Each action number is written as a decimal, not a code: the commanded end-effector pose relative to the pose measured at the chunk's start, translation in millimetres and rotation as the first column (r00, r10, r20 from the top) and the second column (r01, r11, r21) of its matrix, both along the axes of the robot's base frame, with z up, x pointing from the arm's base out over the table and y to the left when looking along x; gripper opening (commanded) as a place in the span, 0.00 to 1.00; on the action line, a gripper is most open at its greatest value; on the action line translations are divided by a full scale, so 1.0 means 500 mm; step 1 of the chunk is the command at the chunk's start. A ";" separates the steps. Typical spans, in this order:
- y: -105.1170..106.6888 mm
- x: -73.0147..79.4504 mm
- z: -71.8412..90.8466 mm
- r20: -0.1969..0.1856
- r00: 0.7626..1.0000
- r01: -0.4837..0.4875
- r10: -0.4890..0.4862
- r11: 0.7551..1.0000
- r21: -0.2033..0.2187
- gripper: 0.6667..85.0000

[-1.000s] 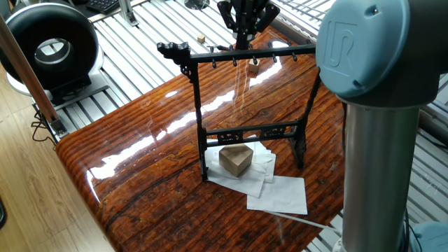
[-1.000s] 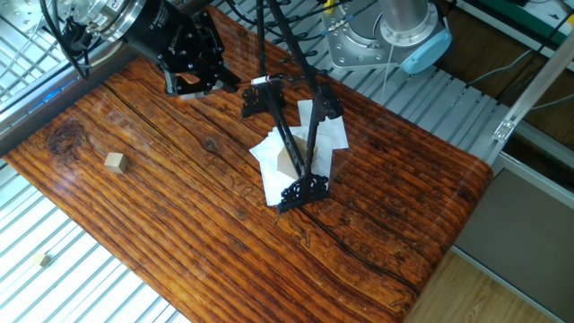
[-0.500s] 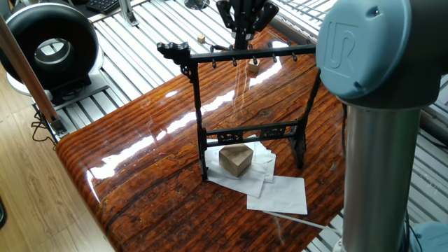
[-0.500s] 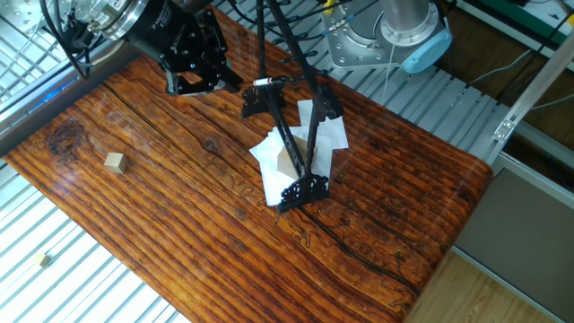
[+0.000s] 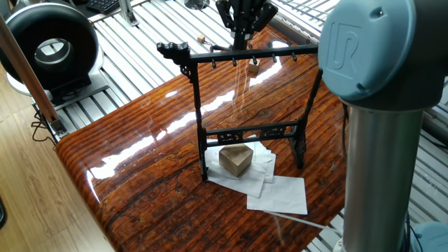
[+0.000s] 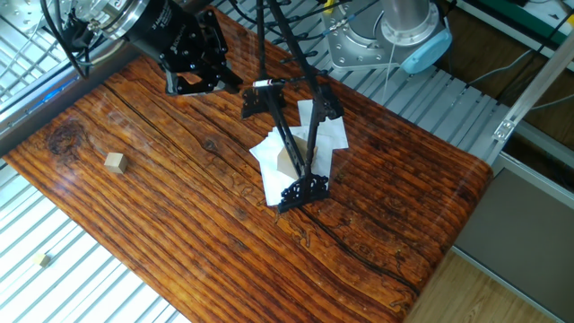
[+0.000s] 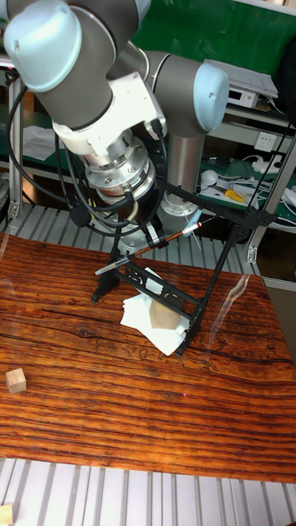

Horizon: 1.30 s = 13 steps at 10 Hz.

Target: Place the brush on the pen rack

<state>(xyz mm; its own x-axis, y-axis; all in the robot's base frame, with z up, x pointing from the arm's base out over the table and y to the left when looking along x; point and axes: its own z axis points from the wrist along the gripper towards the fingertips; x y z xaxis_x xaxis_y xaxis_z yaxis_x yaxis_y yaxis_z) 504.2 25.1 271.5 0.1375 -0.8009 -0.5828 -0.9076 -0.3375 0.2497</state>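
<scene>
The arm [image 5: 378, 126] is the largest thing and fills the near right of one fixed view. The table [image 5: 133, 161] is glossy brown wood with metal slats around it. The rack [image 5: 199, 105] stands near the middle of the table on some white papers [image 5: 278, 194], with a wood block [image 5: 236, 159] between its feet. Its top bar carries a row of small pegs.

The pincer [image 7: 154, 238] hangs just behind the top bar, on the far side in that view. In the tall view it is closed on the brush [image 7: 131, 256], holding it about mid-shaft. The brush lies tilted, close to level, with the pale end toward the rack's top bar and very near it; I cannot tell if they touch. A small cube [image 6: 113, 161] sits well apart, close to the table's edge.

I judge that the brush is already picked up and the step in hand is bringing it to the pegs. The next move probably asks for fine aligning of the brush end with one peg, then easing the grip. Whether the brush has a loop for hanging is too small to see.

The room is tight around the top bar and the uprights, and a push may tip the light frame. The far side of the table behind the rack is open, so backing away there looks safe.
</scene>
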 end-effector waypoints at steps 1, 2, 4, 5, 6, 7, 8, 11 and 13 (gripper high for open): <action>0.000 0.008 -0.003 0.025 1.000 -0.004 0.004 1.000 0.017 0.00; 0.001 0.008 -0.003 0.023 1.000 -0.004 0.003 1.000 0.018 0.00; 0.000 0.011 -0.006 0.030 1.000 -0.001 0.001 1.000 0.011 0.00; -0.006 0.017 -0.013 0.049 0.999 -0.004 0.004 1.000 -0.001 0.00; -0.008 0.019 -0.016 0.056 0.998 -0.004 0.004 1.000 0.000 0.00; -0.005 0.018 -0.015 0.056 0.998 0.005 -0.005 1.000 0.010 0.00; -0.001 0.014 -0.011 0.044 0.999 0.017 -0.017 1.000 0.013 0.00; 0.005 0.010 -0.005 0.041 0.998 0.050 -0.051 0.999 0.007 0.00; 0.002 0.013 -0.009 0.053 0.996 0.067 -0.066 0.998 -0.007 0.00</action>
